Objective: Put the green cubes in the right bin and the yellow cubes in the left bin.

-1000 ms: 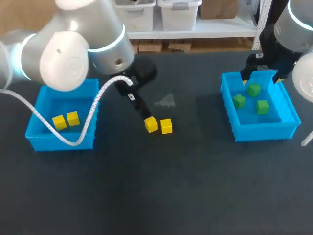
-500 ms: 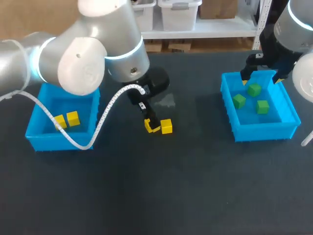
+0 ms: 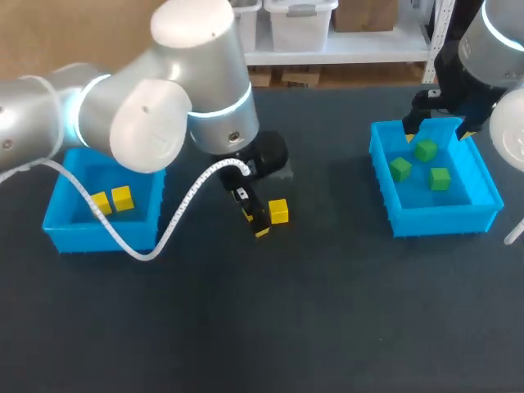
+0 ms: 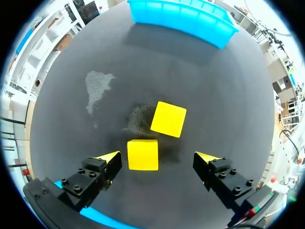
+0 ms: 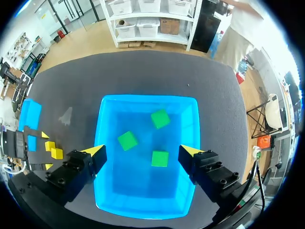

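Centring on a yellow cube
With the left bin (image 3: 57, 225) behind my left gripper (image 4: 158, 157), jaws wide, the nearer yellow cube (image 4: 143, 154) lies between them toward one finger, second cube (image 4: 168, 119) just ahead: I'd centre first, then pinch clear of it

left arm (image 3: 155, 115), upper left of head view: silver-grey rounded casings, glowing pale-blue ring at joint, white cable (image 3: 182, 213) looping below. right arm (image 3: 495, 37), upper right: same finish, black wrist. jaws black, screw-fastened, yellow-tipped.
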